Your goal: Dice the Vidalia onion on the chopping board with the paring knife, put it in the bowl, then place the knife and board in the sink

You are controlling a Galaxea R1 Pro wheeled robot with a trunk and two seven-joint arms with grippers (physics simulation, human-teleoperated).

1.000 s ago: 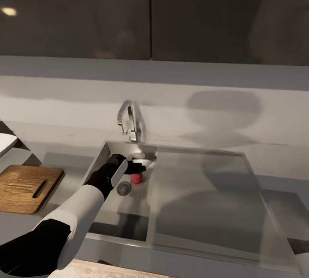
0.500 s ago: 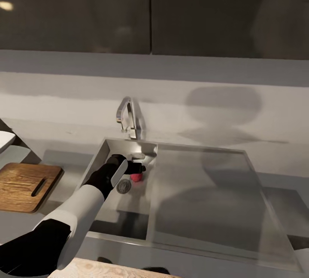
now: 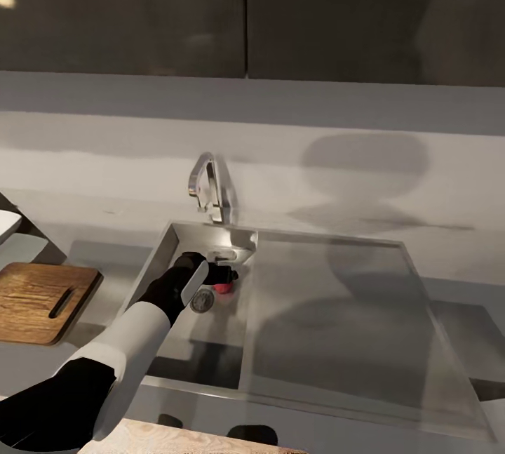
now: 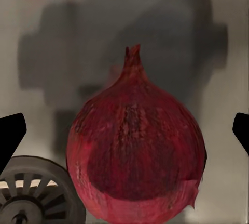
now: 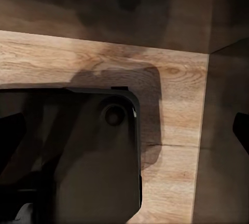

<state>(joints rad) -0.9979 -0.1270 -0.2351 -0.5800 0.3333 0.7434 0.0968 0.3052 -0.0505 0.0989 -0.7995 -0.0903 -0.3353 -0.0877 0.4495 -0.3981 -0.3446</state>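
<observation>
My left gripper (image 3: pixel 226 277) reaches down into the sink (image 3: pixel 322 314), fingers spread wide on either side of the Vidalia onion (image 4: pixel 136 154) (not touching it), which sits just beside the round drain (image 4: pixel 36 193). The chopping board (image 3: pixel 43 292) lies on the countertop (image 3: pixel 98 257) nearby.

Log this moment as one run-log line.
phase: reach | left gripper: open, straddling Vidalia onion | onion: in sink, beside drain | grasp: pending

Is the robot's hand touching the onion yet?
Apart. In the left wrist view the onion sits between the left gripper's fingertips, with gaps both sides.
</observation>
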